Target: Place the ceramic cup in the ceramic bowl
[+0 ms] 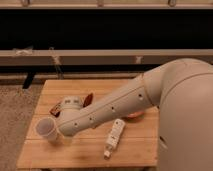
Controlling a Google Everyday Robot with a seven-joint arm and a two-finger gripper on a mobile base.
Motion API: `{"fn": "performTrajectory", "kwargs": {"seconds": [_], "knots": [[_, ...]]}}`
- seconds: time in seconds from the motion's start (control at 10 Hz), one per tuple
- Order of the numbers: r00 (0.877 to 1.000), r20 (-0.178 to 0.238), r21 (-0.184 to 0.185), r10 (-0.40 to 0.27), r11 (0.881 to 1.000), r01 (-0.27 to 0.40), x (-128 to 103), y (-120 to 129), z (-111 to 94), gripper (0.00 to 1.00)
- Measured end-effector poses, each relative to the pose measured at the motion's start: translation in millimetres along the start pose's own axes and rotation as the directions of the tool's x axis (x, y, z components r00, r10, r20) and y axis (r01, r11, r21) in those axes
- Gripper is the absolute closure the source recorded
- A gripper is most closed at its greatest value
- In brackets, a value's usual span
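Observation:
The ceramic cup (44,128) is small and pale, and it stands near the left front of the wooden table (75,155). My gripper (60,132) is at the end of the long white arm and sits right against the cup's right side. The arm's wrist (70,105) is just above and behind it. The ceramic bowl (134,116) is orange and almost wholly hidden behind the arm; only a sliver shows at the right of the table.
A white bottle (114,136) lies on its side in the table's front middle. A dark snack bar (88,99) lies behind the wrist. Carpet lies to the left of the table, and a dark bench runs along behind it.

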Motion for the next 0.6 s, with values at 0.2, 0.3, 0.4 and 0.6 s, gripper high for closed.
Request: {"fn": "performTrajectory", "kwargs": {"seconds": [0.2,0.3,0.4,0.6], "knots": [[0.995,0.003,0.020,-0.104,0.994,0.104,-29.9,16.5,-27.7,0.20],[0.989,0.004,0.030,-0.150,0.988,0.150,-44.9,23.9,-37.8,0.20],[0.985,0.006,0.032,-0.175,0.984,0.175,-53.9,29.6,-42.4,0.20],[0.974,-0.004,0.021,-0.228,0.973,0.228,-68.1,42.1,-40.3,0.20]]}}
